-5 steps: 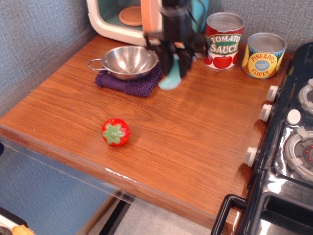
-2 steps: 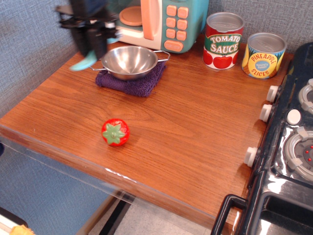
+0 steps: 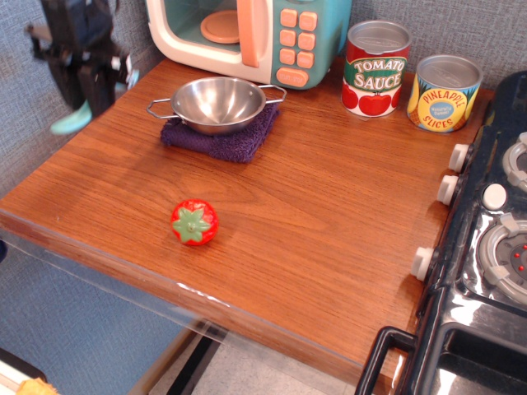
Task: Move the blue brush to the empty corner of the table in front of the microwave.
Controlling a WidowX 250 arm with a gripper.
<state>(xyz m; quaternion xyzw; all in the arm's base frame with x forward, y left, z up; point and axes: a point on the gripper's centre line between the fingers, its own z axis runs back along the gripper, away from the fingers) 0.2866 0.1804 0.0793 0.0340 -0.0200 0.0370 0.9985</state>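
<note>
You have the blue brush (image 3: 72, 122) pinched in the closed fingers (image 3: 89, 97), lying crosswise and about level at the far left of the view, over the left part of the tabletop (image 3: 329, 214) and above it rather than resting on it. The microwave (image 3: 247, 33) sits at about 2 o'clock from the brush, and the free patch of wood in front of it lies to the left of the steel bowl (image 3: 218, 102) on its purple cloth (image 3: 222, 140). Your job now, as I judge it, is to bring the brush about straight down, as it already hangs over that bare patch. Lower gently until the brush head meets the wood before you let go. Keep clear of the bowl's handle, which pokes out toward 9 o'clock, and ignore the tomato toy (image 3: 194, 222) near the front edge.
</note>
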